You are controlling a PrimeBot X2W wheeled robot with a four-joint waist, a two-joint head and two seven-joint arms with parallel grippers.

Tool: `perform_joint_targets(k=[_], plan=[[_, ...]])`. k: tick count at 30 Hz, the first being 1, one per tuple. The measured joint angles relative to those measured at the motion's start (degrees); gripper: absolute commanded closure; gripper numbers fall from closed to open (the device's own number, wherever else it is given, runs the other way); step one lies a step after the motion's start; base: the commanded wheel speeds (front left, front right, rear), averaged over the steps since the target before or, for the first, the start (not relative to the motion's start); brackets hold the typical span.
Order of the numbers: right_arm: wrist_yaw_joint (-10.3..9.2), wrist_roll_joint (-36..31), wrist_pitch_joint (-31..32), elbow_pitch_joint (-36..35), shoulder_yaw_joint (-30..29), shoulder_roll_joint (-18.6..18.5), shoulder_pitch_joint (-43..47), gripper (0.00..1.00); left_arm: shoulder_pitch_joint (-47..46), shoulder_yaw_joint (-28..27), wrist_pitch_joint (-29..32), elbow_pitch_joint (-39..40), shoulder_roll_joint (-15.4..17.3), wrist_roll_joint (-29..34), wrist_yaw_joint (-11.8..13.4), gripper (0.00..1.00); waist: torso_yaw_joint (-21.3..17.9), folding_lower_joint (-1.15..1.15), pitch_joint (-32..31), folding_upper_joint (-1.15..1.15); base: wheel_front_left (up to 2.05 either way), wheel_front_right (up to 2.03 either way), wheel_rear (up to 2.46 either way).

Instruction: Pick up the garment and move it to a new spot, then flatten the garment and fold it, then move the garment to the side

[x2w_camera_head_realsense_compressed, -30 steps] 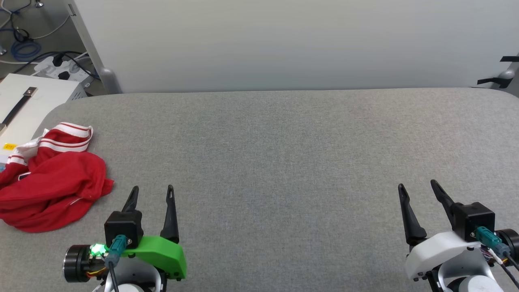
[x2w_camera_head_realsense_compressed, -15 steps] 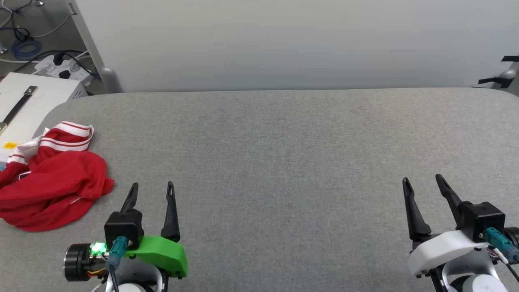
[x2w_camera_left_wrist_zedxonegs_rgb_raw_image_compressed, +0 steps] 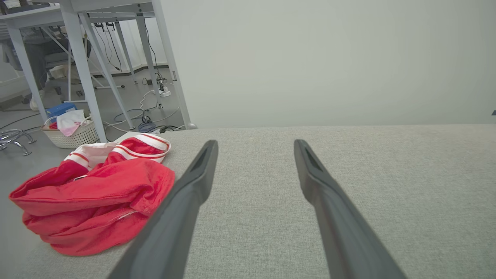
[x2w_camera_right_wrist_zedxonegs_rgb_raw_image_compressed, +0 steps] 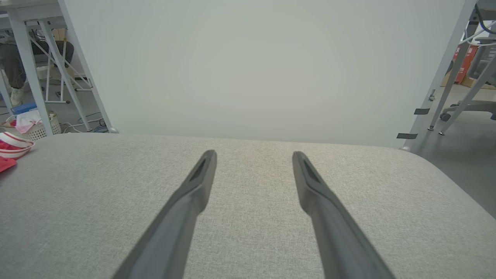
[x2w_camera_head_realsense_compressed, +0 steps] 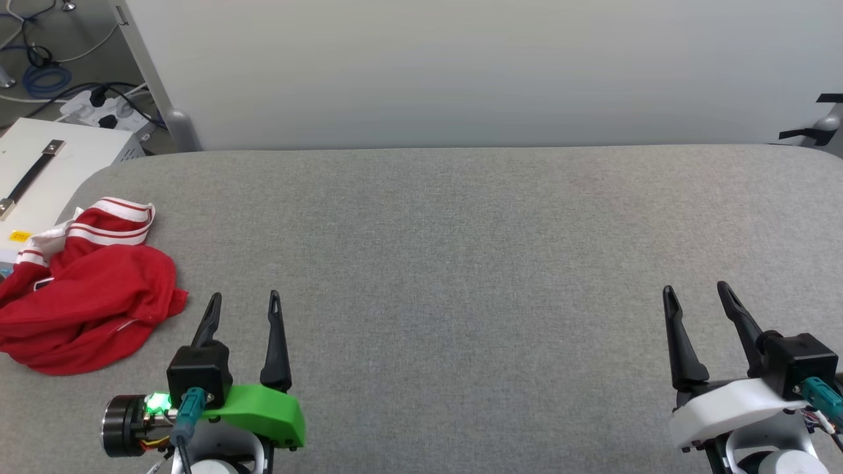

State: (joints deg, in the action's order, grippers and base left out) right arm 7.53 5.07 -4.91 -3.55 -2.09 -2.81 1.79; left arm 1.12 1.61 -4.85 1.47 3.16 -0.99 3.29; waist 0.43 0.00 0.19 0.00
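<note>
the garment [x2w_camera_head_realsense_compressed: 89,289] lies crumpled in a heap at the far left edge of the grey fabric table [x2w_camera_head_realsense_compressed: 461,263] — red cloth bunched up, with a white sleeve and its red-and-white striped trim showing at the back of the pile. the left gripper [x2w_camera_head_realsense_compressed: 245,295] is over the table just to the right of the heap, near its closest fold but apart from it. its two dark fingers are spread wide, with bare table between them. the right gripper [x2w_camera_head_realsense_compressed: 696,287] is well apart from the heap, over the table's right side, its fingers likewise spread and holding nothing. a plain pale panel [x2w_camera_head_realsense_compressed: 461,66] stands along the table's far edge. beyond the left corner sit a white box with a dark strap [x2w_camera_head_realsense_compressed: 39,158] and a power strip [x2w_camera_head_realsense_compressed: 99,112] among cables on the floor — and, in the left wrist view, a white basket [x2w_camera_left_wrist_zedxonegs_rgb_raw_image_compressed: 71,133] beside a desk leg.
</note>
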Motion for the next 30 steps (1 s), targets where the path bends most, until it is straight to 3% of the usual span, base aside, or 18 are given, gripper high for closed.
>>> perform_joint_targets(k=[30], plan=[[0.0,1.8,-3.5,-1.5,-0.9,0.0,1.7,0.0,0.9,1.0,-3.7,0.3,0.0,-0.4,1.5,0.0,0.4,0.0,-0.2,0.0,0.0,0.0,0.0]])
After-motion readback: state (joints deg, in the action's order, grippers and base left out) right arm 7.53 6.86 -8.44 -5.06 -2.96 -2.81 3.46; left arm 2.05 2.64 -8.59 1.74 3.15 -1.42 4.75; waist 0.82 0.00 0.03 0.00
